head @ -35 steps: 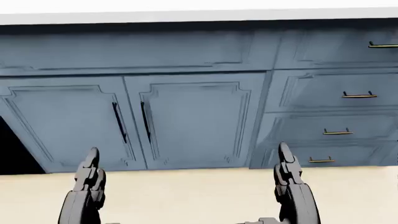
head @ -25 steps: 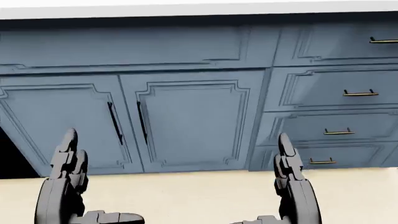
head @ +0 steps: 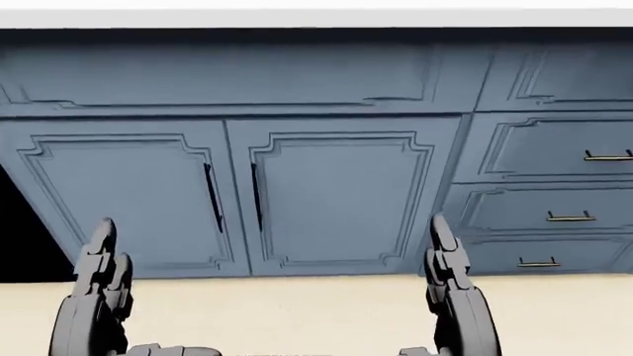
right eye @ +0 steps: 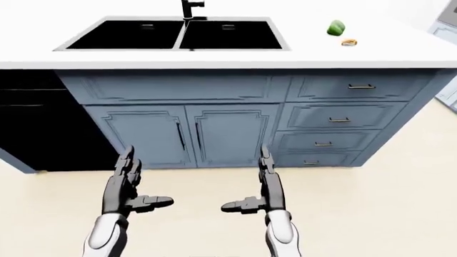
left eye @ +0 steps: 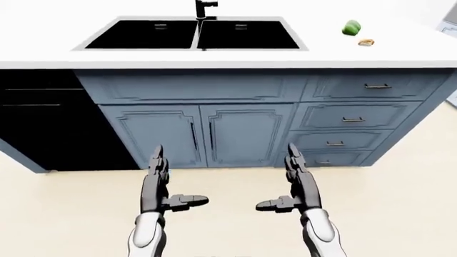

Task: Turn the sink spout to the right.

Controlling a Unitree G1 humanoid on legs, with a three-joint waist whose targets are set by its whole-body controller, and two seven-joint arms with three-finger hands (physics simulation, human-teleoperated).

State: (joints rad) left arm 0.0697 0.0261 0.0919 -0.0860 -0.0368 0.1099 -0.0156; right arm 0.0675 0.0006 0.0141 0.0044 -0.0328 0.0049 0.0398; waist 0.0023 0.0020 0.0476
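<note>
Both our hands, left hand and right hand, hang spread and empty at the frame's bottom. The spout sits top centre, well apart; reaching early, we risk bumping the cabinet.

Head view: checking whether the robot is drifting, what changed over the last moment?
The whole picture slid rightward, cabinet doors and drawer handles alike, so the camera moved. The left hand rose slightly, then settled lower. Both hands, including the right hand, stay open and empty.

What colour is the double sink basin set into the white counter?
Black: the sink basin shows best in the left-eye view, with a black spout above it.
</note>
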